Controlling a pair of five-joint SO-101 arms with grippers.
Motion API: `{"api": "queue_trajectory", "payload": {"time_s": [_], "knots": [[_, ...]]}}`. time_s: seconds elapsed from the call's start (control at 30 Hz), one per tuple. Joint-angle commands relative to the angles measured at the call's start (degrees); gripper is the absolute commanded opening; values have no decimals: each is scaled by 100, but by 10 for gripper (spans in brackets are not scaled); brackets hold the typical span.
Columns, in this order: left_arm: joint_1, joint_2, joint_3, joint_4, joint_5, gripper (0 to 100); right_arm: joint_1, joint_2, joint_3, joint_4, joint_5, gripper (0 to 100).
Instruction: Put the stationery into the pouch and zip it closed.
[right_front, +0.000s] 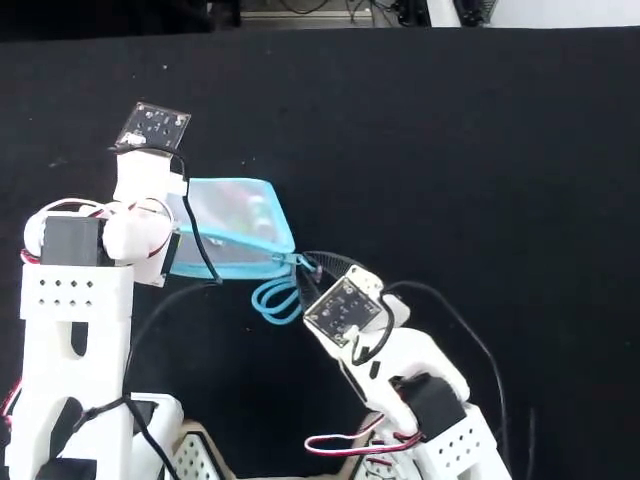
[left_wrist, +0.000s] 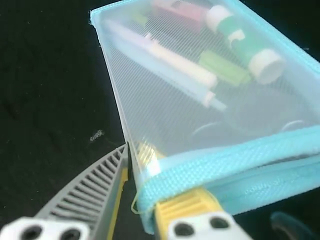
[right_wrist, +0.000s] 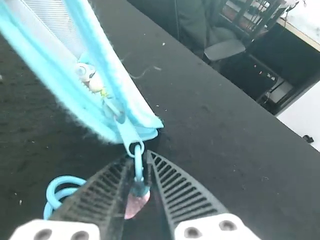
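Both ends of the pouch (right_front: 235, 225) are held: left hand (left_wrist: 137, 165) clamped on its corner, right hand (right_wrist: 137, 172) pinching the zip pull (right_wrist: 131, 137). Limp mesh likely buckles unless taut.

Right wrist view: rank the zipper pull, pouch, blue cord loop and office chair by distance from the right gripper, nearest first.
1. zipper pull: held in the right gripper itself.
2. pouch: its zipper end lies just ahead of the gripper.
3. blue cord loop: in the air, off to one side of the gripper.
4. office chair: far off, beyond the table's edge.
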Motion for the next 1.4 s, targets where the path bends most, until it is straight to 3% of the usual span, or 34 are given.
{"api": "queue_trajectory", "payload": {"time_s": [0.0, 0.2, 0.47, 0.6, 0.87, 1.07, 1.37], "knots": [[4, -53, -22, 44, -26, 30, 0, -629, -523, 97, -18, 11], [31, -79, -22, -26, -26, 30, -237, -576, -1262, 527, -18, 11], [716, -105, -57, -79, 352, 30, -519, -567, -1367, 431, -9, 11], [646, -114, -75, -237, 369, 32, -519, -523, -1701, 484, -9, 11], [198, -114, -769, -229, 818, 40, -519, 1464, -2897, 360, -26, 11], [171, -114, -1165, 0, 809, 206, -519, 2976, -4066, 404, -44, 11], [-145, -167, -2299, 176, 809, 184, -501, 3609, -4593, 404, -53, 11]]}}
